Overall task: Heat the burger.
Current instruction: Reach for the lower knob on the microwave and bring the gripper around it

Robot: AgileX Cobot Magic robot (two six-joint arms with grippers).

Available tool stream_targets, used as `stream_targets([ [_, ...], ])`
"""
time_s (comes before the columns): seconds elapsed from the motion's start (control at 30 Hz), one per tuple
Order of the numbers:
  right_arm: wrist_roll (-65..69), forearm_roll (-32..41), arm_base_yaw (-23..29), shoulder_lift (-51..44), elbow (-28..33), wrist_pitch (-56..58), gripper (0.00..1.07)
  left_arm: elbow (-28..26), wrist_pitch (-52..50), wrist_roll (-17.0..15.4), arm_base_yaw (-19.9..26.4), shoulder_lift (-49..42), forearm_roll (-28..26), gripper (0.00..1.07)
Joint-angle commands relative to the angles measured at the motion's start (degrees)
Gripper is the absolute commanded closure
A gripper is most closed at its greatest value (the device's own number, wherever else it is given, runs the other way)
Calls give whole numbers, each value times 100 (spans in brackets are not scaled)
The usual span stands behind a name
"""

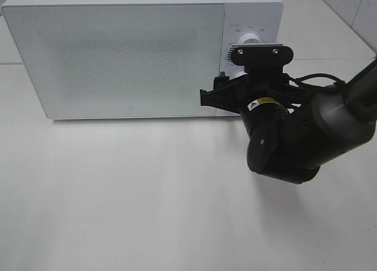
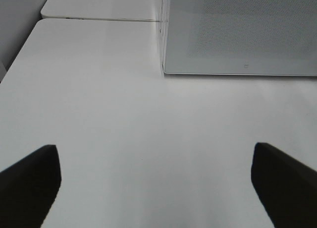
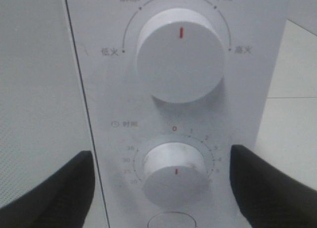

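The burger is out of view in every frame. The white microwave [image 1: 118,53] stands at the back of the table with its door shut. My right gripper [image 1: 231,83] is up against its control panel. In the right wrist view this gripper [image 3: 163,188] is open, with a dark finger on each side of the lower timer knob [image 3: 174,174] and a gap to the knob on both sides. The knob's red mark points up, at the 0 at the top. My left gripper [image 2: 158,188] is open over bare table, with nothing between its fingers.
Above the timer knob sits the power knob [image 3: 179,54], its red mark pointing straight up. The left wrist view shows the microwave's lower left corner [image 2: 237,34] ahead. White tabletop [image 1: 147,194] spreads in front of the microwave.
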Motion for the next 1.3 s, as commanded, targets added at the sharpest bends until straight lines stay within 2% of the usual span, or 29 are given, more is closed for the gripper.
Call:
stream_targets([
  [0.03,74,-80,-34,74,-109,-6,35,23,-29,0,6,-126,0,6],
  [0.37,138,-92,-206,441,-453,17,35,23,-29,0,6,-126,17,6],
  [1.3,160,-103,-286,212,-223,172,35,23,-29,0,6,-126,34,6],
])
